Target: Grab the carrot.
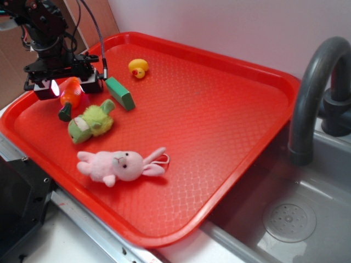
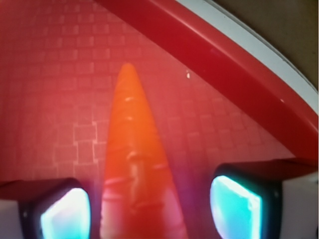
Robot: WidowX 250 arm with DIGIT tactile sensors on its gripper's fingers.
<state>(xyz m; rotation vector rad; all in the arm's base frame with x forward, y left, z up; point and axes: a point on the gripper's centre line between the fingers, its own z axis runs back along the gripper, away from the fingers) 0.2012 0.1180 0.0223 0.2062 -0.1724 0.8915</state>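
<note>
The orange carrot [image 1: 70, 94] lies on the red tray [image 1: 219, 109] near its far left edge, its dark green stub pointing toward the front. My gripper [image 1: 68, 86] hangs right over it with its jaws open, one finger on each side of the carrot. In the wrist view the carrot [image 2: 134, 164] runs up the middle between the two glowing pads [image 2: 65, 214], with gaps on both sides, its tip pointing at the tray rim [image 2: 224, 69]. The jaws do not touch it.
A green block [image 1: 120, 93] lies just right of the gripper. A fuzzy green plush [image 1: 90, 121] sits just in front of the carrot. A yellow duck [image 1: 138, 68] is at the back, a pink bunny [image 1: 120, 165] at the front. A sink and faucet [image 1: 312, 98] stand at the right.
</note>
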